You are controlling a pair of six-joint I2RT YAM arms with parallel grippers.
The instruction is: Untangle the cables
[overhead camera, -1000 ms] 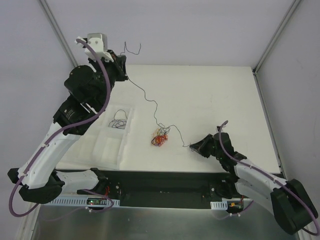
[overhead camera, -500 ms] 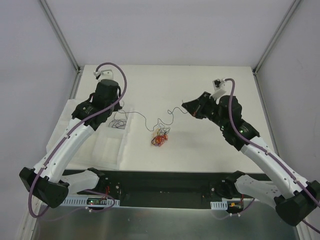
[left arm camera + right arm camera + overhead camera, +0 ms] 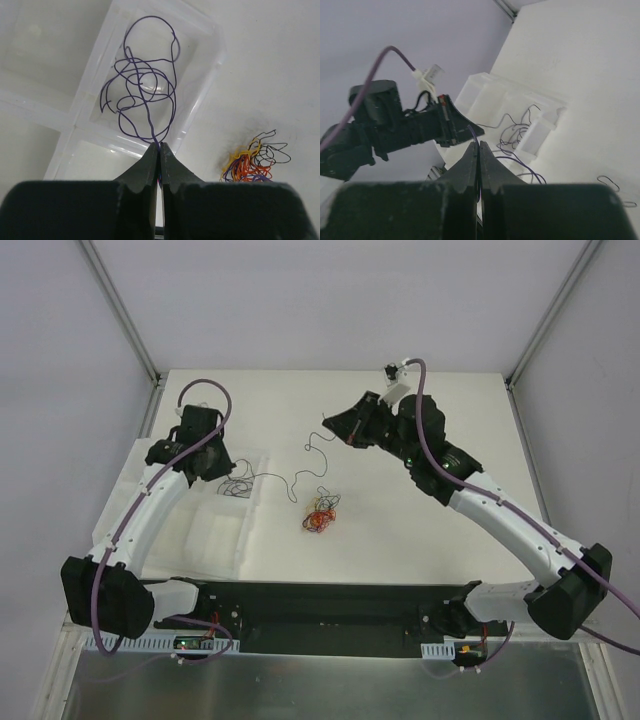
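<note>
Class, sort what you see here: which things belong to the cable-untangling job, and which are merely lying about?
Job in hand: left gripper and right gripper, both shut on the purple cable; multicoloured knot of cables; clear compartment tray.
Lying about: white table.

We look down on the table from above and behind. Our left wrist view hangs close over the clear tray, cable knot at 4 o'clock; our right wrist view faces the left arm across that tray.
</note>
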